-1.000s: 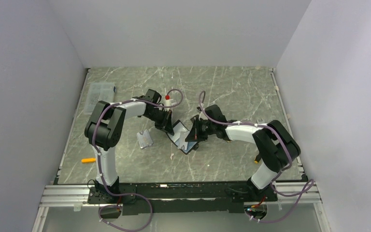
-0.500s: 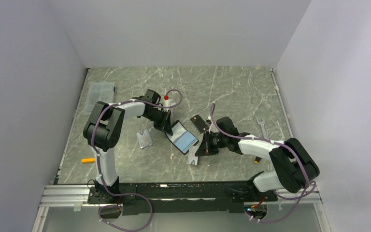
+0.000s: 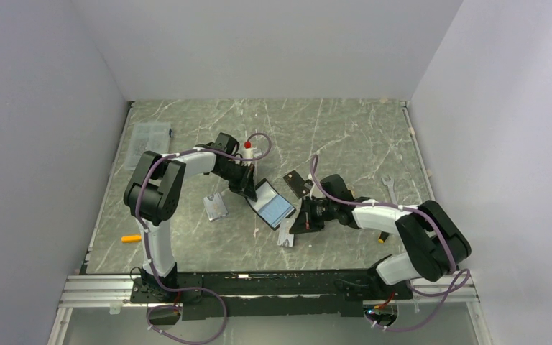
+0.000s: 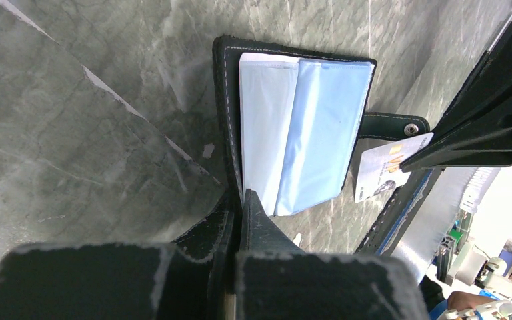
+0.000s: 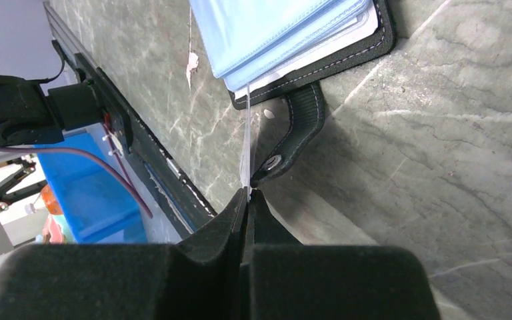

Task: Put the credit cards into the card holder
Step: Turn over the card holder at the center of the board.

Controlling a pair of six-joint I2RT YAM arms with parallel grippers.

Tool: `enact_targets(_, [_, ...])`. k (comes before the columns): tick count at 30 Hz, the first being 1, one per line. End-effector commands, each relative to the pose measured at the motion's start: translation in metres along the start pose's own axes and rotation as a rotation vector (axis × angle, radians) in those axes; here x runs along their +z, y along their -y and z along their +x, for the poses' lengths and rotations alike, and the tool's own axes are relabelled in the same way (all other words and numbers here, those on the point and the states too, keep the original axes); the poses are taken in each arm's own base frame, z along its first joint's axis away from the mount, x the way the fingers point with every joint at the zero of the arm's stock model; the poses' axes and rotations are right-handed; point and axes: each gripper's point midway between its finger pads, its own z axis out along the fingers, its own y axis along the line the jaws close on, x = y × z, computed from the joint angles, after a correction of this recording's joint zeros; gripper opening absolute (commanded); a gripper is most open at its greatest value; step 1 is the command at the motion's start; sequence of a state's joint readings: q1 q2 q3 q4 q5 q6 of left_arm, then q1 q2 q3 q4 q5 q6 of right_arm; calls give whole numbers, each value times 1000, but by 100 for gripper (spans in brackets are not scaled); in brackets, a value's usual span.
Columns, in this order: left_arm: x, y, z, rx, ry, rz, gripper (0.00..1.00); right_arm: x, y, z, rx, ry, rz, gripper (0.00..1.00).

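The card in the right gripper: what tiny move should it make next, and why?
Probably ease the credit card forward into the blue pockets of the card holder. The right gripper pinches it edge-on beside the snap tab, with its tip near the holder's corner and not inside a pocket. The left gripper clamps the open holder's other edge.

1 overhead, 2 close (wallet (image 4: 293, 133) shared)

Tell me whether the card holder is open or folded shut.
Open. The card holder lies spread, its bluish clear pockets facing up and its snap tab sticking out unfastened.
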State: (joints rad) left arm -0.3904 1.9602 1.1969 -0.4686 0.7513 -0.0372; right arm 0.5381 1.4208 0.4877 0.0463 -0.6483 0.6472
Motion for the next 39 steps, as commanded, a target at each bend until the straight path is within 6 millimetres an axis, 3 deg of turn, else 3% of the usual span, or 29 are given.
enact_targets(1, [-8, 9, -7, 59, 27, -2, 3, 3, -9, -13, -34, 23, -39, 0])
enact_targets(21, [-10, 12, -8, 65, 32, 5, 3, 9, -8, -21, -40, 32, -36, 0])
enact_targets(30, [-10, 13, -9, 69, 36, 6, 3, 10, 3, -7, -2, 13, -25, 0])
enact_targets(39, [-10, 14, -9, 70, 37, 8, 3, 11, 3, -6, -2, 13, -24, 0])
